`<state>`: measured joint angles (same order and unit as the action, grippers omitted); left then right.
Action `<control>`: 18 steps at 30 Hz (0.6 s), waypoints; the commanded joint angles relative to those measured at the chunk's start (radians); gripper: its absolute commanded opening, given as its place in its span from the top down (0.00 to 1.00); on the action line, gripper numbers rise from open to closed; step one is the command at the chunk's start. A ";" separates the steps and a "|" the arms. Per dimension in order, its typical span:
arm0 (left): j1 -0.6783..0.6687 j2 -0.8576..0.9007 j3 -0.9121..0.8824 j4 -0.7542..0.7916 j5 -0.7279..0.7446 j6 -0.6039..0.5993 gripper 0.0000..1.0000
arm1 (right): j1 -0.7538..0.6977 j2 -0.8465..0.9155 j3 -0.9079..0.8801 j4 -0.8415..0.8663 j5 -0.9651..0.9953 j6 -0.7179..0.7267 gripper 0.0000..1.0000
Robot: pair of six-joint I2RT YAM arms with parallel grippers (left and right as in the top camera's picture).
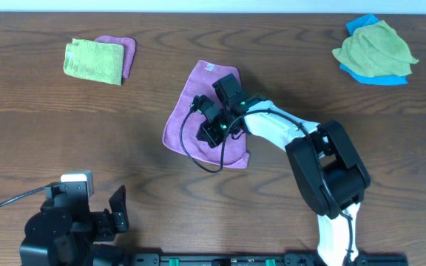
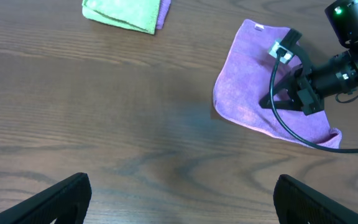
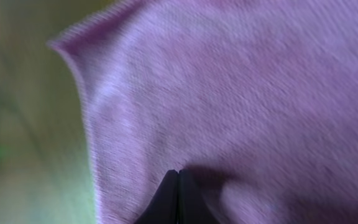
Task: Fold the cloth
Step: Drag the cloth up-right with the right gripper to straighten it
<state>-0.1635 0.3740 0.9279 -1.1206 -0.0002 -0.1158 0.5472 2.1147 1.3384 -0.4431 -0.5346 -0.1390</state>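
Note:
The lilac cloth [image 1: 186,112] lies in the middle of the table, its white label [image 1: 208,69] at the far corner. It also shows in the left wrist view [image 2: 241,93]. My right gripper [image 1: 211,131] is low over the cloth's near half. In the right wrist view its fingers [image 3: 178,180] are pressed together with their tips on the cloth [image 3: 229,93]; no fabric shows between them. My left gripper [image 1: 117,210] is open and empty at the near left of the table, well away from the cloth, its fingers [image 2: 182,186] spread wide over bare wood.
A folded green cloth [image 1: 93,60] lies on a purple one at the far left, also seen in the left wrist view [image 2: 123,12]. A lime-green cloth [image 1: 374,48] lies over a blue one at the far right. The right arm's black cable loops over the lilac cloth's near edge.

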 commanded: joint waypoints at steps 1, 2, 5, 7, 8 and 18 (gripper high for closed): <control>0.006 0.004 -0.012 0.002 0.002 -0.004 0.05 | -0.012 0.014 -0.010 -0.014 0.099 -0.003 0.99; 0.006 0.011 -0.012 0.003 0.016 -0.003 0.05 | -0.019 0.014 -0.010 -0.014 0.103 0.006 0.99; 0.006 0.044 -0.012 0.011 0.050 -0.001 0.05 | -0.047 0.010 0.002 -0.019 0.133 0.037 0.99; 0.006 0.079 -0.012 0.010 0.057 0.009 0.05 | -0.070 0.008 0.047 -0.045 0.135 0.037 0.99; 0.006 0.098 -0.012 0.011 0.058 0.009 0.05 | -0.079 0.008 0.075 -0.060 0.138 0.033 0.99; 0.006 0.278 -0.012 0.180 0.177 0.105 0.05 | -0.103 -0.007 0.384 -0.283 0.218 -0.042 0.99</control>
<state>-0.1635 0.6086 0.9230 -0.9527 0.1432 -0.0628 0.4435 2.1185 1.6810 -0.6891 -0.3470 -0.1509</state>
